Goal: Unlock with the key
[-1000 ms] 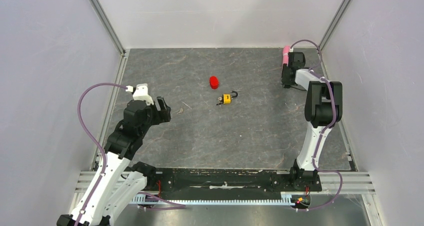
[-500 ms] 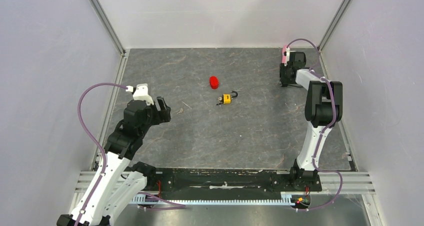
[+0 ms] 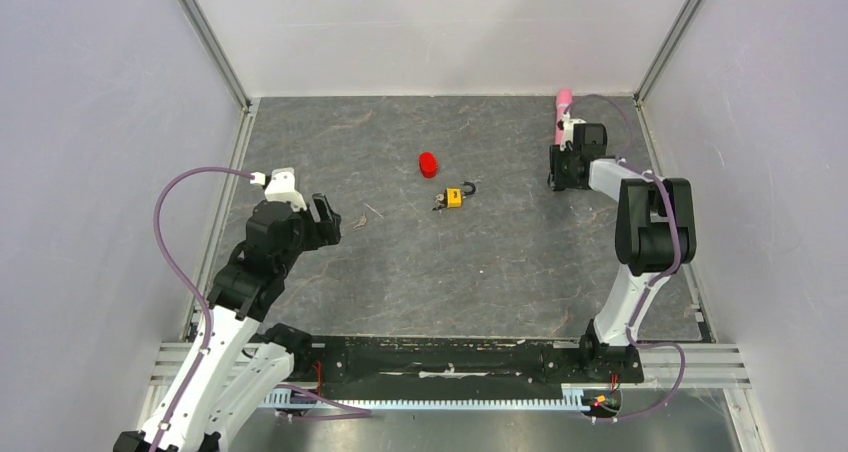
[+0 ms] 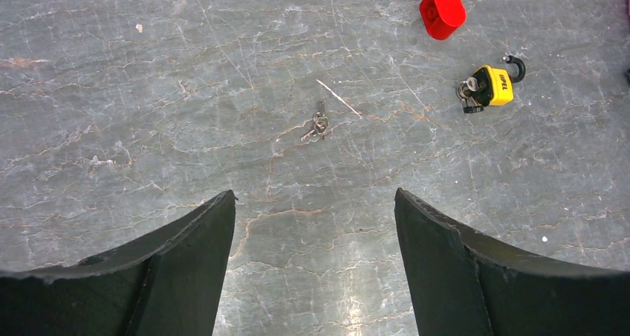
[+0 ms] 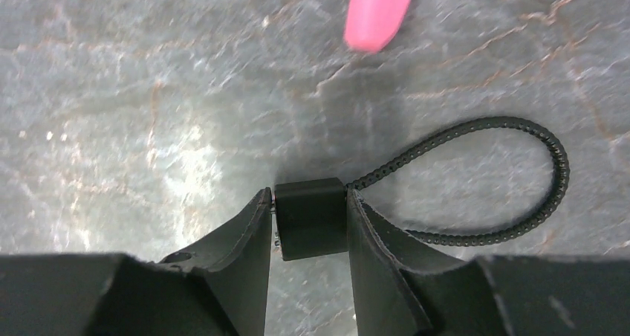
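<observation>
The key [image 4: 319, 122] is a tiny silvery thing lying flat on the grey floor, ahead of my left gripper [image 4: 316, 195], which hangs open and empty above the floor. From above, the key [image 3: 360, 221] is a faint speck just right of the left gripper [image 3: 325, 219]. The small yellow padlock [image 4: 494, 85] lies to the right, its dark shackle pointing away; it lies mid-floor in the top view [image 3: 454, 197]. My right gripper [image 5: 308, 195] is shut on the black block [image 5: 310, 218] at the end of a looped black cord [image 5: 559, 154], at the back right [image 3: 562, 165].
A red cap-like piece [image 3: 428, 164] lies just behind the padlock; it shows in the left wrist view [image 4: 443, 9] too. A pink object [image 3: 563, 104] sits beyond the right gripper near the back wall, blurred in the right wrist view [image 5: 379, 9]. Walls enclose three sides.
The right arm's wrist has swung left and a little nearer with the black block in its jaws, and the pink object has shifted left with it. The left arm has not moved.
</observation>
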